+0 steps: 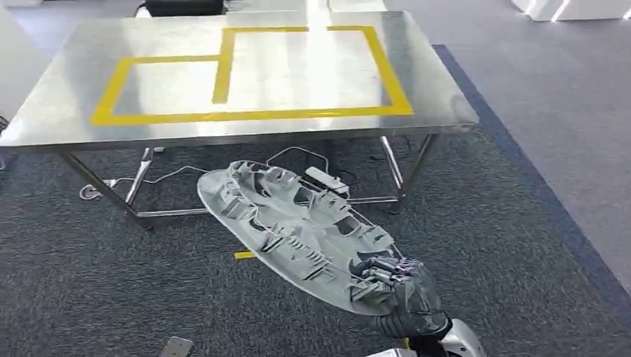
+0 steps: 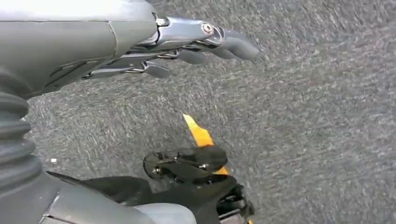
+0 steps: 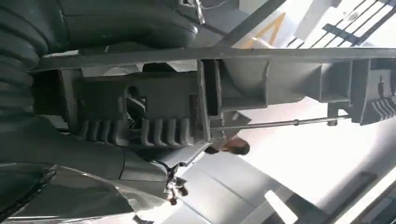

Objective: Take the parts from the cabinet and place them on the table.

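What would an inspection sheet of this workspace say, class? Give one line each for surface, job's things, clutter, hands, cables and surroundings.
Surface: steel table, bare, marked with yellow tape outlines.
Job's things: grey moulded part, held over the carpet, short of the table.
Clutter: nothing seen on the table.
Hands: right hand grips the part's near end; left hand holds nothing, fingers apart, above the carpet.
Cables: white cables and power strip under the table.
Surroundings: grey carpet, yellow floor tape.
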{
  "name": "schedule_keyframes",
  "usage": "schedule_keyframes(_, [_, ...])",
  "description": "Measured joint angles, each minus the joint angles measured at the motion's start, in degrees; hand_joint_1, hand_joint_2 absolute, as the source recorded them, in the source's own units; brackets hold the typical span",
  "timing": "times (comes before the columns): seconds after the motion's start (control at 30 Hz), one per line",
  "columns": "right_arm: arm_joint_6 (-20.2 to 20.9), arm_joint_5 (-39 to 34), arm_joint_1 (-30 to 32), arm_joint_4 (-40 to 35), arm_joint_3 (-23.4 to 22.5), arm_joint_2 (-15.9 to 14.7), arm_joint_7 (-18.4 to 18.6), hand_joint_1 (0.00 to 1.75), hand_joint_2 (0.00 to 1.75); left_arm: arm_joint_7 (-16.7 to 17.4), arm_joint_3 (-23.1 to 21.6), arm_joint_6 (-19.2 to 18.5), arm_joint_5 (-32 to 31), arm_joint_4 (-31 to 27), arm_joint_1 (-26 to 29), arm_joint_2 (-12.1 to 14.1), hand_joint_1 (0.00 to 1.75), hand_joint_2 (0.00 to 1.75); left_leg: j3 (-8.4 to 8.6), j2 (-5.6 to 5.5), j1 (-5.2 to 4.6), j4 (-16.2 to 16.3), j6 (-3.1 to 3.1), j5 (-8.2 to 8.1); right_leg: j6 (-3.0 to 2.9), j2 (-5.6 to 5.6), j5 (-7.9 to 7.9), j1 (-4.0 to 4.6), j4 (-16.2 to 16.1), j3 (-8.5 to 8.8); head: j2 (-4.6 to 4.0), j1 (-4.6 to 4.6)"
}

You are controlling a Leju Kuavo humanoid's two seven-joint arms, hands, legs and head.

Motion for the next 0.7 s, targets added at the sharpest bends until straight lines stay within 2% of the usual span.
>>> schedule_keyframes(0.03, [0.0, 0.0, 0.1, 0.0, 0.0, 0.0, 0.1, 1.75, 1.75, 0.0, 0.0, 0.0, 0.0, 0.0, 0.2, 0.0, 0.0, 1.75, 0.74, -0.59, -0.08, 0.0, 0.07, -0.61, -0.26, 0.05, 3.1, 0.05, -1.7, -0.4, 0.0, -0.02])
schedule_keyframes(0.1, [-0.2, 0.0, 0.0, 0.0, 0.0, 0.0, 0.2, 1.75, 1.75, -0.1, 0.0, -0.2, 0.0, 0.0, 0.4, 0.0, 0.0, 1.75, 2.59, -1.63, -0.21, 0.0, 0.02, -1.77, -0.92, 0.16, 10.81, 0.28, -10.6, 1.79, 0.0, 0.0])
schedule_keyframes(0.13, [-0.2, 0.0, -0.1, 0.0, 0.0, 0.0, 0.2, 1.75, 1.75, -0.2, 0.0, -0.2, 0.0, 0.0, 0.5, 0.0, 0.0, 1.75, 3.25, -1.88, -0.19, -0.1, -0.13, -2.39, -1.28, 0.3, 12.66, 0.5, -14.1, 2.91, 0.0, 0.0])
schedule_keyframes(0.17, [-0.2, -0.1, -0.3, 0.0, 0.1, 0.0, 0.4, 1.75, 1.75, -0.2, 0.0, -0.2, 0.1, 0.0, 0.4, -0.1, 0.0, 1.75, 3.23, -1.95, -0.34, -0.2, -0.47, -2.69, -1.41, 0.57, 11.69, 0.72, -13.9, 3.04, -0.02, -0.17])
schedule_keyframes(0.2, [-0.4, -0.3, -0.3, -0.2, 0.0, 0.1, 0.5, 1.75, 1.75, -0.3, 0.0, -0.2, 0.2, 0.0, 0.3, 0.0, 0.0, 1.75, 3.13, -2.1, -0.28, 0.0, -0.95, -3.08, -1.59, 0.72, 10.67, 0.84, -16.4, 5.13, 0.0, 0.06])
schedule_keyframes(0.23, [-0.5, -0.7, -0.4, -0.3, 0.0, 0.1, 0.8, 1.75, 1.75, -0.4, 0.0, -0.2, 0.4, 0.0, 0.4, -0.1, 0.0, 1.75, 3.06, -1.92, -0.1, -0.3, -1.24, -3.06, -1.81, 0.78, 9.91, 0.87, -16.7, 5.15, 0.0, -0.09])
schedule_keyframes(0.3, [-1.1, -1.6, -0.1, -0.3, -0.5, 0.3, 1.1, 1.75, 1.75, -0.7, 0.0, -0.2, 0.5, 0.0, 0.5, -0.1, 0.0, 1.75, 3.79, -1.87, -0.27, -0.7, -1.91, -3.67, -2.25, 1.02, 9.53, 0.68, -17.5, 5.75, 0.0, 0.04])
schedule_keyframes(0.33, [-1.6, -2.2, 0.1, -0.4, -1.1, 0.8, 1.1, 1.75, 1.75, -1.0, 0.0, -0.2, 0.6, -0.1, 0.5, 0.3, 0.0, 1.75, 4.44, -1.24, -0.41, -0.7, -2.19, -4.08, -2.47, 0.78, 9.33, 0.16, -18.1, 6.97, 0.0, 0.19])
schedule_keyframes(0.37, [-2.3, -2.7, 0.1, -0.5, -1.5, 1.1, 0.9, 1.75, 1.75, -1.1, 0.0, -0.1, 0.6, 0.0, 0.5, 0.1, 0.0, 1.75, 4.12, 0.09, -0.48, 1.0, -2.7, -4.34, -2.73, 0.64, 8.84, 0.12, -18.4, 7.94, 0.0, -0.35])
schedule_keyframes(0.4, [-2.9, -3.0, 0.1, -0.5, -1.8, 1.6, 0.5, 1.75, 1.75, -1.2, 0.1, -0.1, 0.6, 0.0, 0.3, 0.1, 0.0, 1.75, 1.73, 0.86, -0.1, 5.0, -3.27, -5.49, -2.95, 0.26, 8.3, 0.07, -18.6, 8.83, 0.0, -0.68])
schedule_keyframes(0.47, [-4.5, -3.3, 0.2, -1.0, -2.5, 2.6, -0.7, 1.75, 1.75, -1.2, 0.2, -0.1, 0.6, 0.0, 0.4, 0.1, 0.0, 1.75, -4.42, 1.64, 0.53, 14.3, -3.94, -7.99, -2.88, -0.03, 6.98, 0.05, -18.6, 10.22, 0.0, -0.63])
schedule_keyframes(0.5, [-5.5, -3.3, 0.3, -1.3, -2.8, 3.1, -1.1, 1.75, 1.75, -1.2, 0.2, 0.0, 0.6, 0.0, 0.6, 0.1, 0.0, 1.75, -6.87, 1.79, 0.77, 17.0, -4.12, -7.72, -2.68, -0.07, 6.16, -0.02, -18.6, 11.19, 0.0, -0.61])
schedule_keyframes(0.53, [-6.2, -3.3, 0.3, -1.4, -3.2, 3.6, -1.2, 1.75, 1.75, -1.2, 0.2, 0.0, 0.6, 0.0, 0.8, 0.1, 0.0, 1.75, -7.91, 1.84, 0.91, 16.8, -4.27, -5.7, -2.58, -0.08, 5.37, -0.14, -18.6, 12.26, 0.0, -0.59])
schedule_keyframes(0.57, [-6.7, -3.4, 0.4, -1.5, -3.5, 4.1, -1.3, 1.75, 1.75, -1.2, 0.2, 0.0, 0.6, 0.0, 1.0, 0.1, 0.0, 1.75, -7.77, 1.89, 0.99, 14.2, -4.34, -2.31, -2.47, -0.08, 4.48, -0.31, -18.6, 13.57, 0.0, -0.63])
schedule_keyframes(0.6, [-7.0, -3.6, 0.4, -1.6, -3.7, 4.6, -1.3, 1.75, 1.75, -1.2, 0.3, 0.1, 0.6, 0.0, 1.1, 0.1, 0.0, 1.75, -6.76, 1.96, 1.03, 9.4, -4.32, 2.25, -2.28, -0.08, 3.47, -0.54, -18.7, 15.03, 0.0, -0.61])
schedule_keyframes(0.63, [-7.1, -3.6, 0.4, -1.8, -3.9, 5.0, -1.3, 1.75, 1.75, -1.2, 0.3, 0.1, 0.6, 0.0, 1.1, 0.1, 0.0, 1.75, -5.82, 2.15, 1.03, 4.5, -4.23, 5.64, -2.02, -0.08, 2.51, -0.71, -18.7, 16.24, 0.0, -0.63])
schedule_keyframes(0.67, [-7.2, -3.6, 0.5, -2.0, -4.2, 5.3, -1.4, 1.75, 1.75, -1.2, 0.3, 0.1, 0.6, 0.1, 1.2, 0.0, 0.0, 1.75, -5.43, 2.45, 0.64, 5.8, -4.01, 4.49, -1.59, -0.09, 1.9, -0.72, -19.5, 16.0, -0.02, -0.65])
schedule_keyframes(0.7, [-7.4, -3.7, 0.3, -2.0, -4.2, 5.4, -1.4, 1.75, 1.75, -1.3, 0.3, 0.1, 0.6, 0.2, 1.1, -0.1, 0.0, 1.75, -4.8, 2.51, 0.16, 4.6, -3.53, 4.37, -0.96, -0.01, 1.64, -0.51, -19.6, 16.59, -0.04, -1.09])
